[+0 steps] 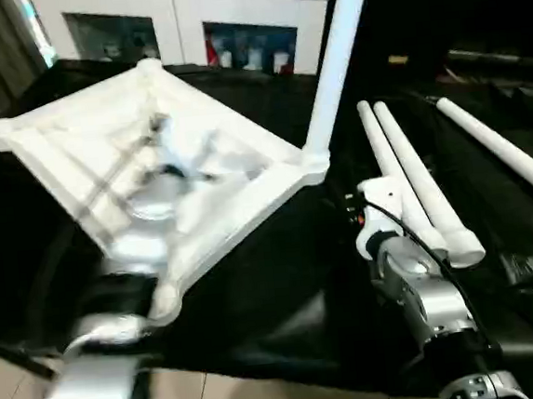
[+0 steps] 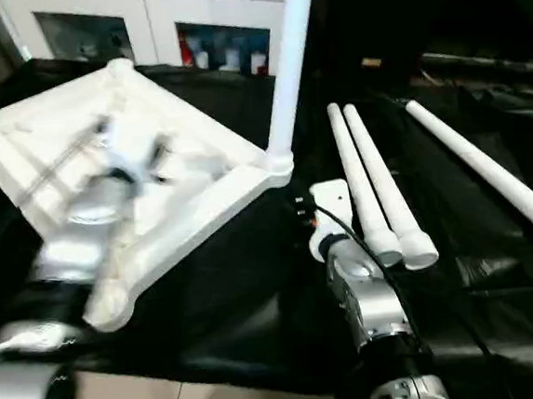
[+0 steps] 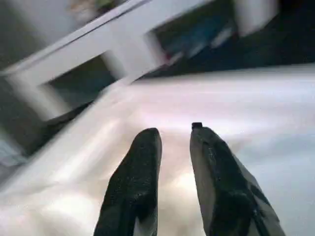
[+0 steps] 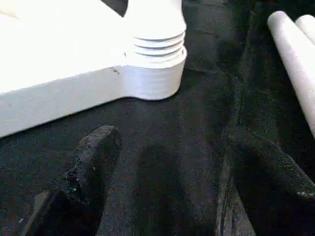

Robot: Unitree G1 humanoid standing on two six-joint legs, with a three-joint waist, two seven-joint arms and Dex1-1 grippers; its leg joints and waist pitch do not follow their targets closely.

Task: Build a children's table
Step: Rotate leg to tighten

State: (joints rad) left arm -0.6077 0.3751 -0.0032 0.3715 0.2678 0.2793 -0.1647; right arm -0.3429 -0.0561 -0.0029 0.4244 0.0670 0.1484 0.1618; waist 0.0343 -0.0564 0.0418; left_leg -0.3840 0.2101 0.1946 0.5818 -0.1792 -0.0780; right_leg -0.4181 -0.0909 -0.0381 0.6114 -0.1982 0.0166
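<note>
Silver forearms fill the head view's foreground; the right gripper (image 1: 372, 211) sits by 2 loose legs (image 1: 413, 182), a 3rd leg (image 1: 500, 149) farther right. 1 leg (image 1: 336, 58) stands in the tabletop (image 1: 239, 206) corner.

Left wrist: left gripper (image 3: 176, 135) hovers over the tabletop, fingers slightly parted, empty.

Right wrist: fingers (image 4: 93, 157) spread wide, empty, near the socket (image 4: 155, 73). Best to grasp a loose leg mid-length and seat it squarely.

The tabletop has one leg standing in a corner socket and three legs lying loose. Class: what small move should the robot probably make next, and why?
Probably reach the right gripper, open over the black cloth, to the nearest loose leg. The tabletop has only one upright leg fitted; a second loose leg and a third lie on its right.
</note>
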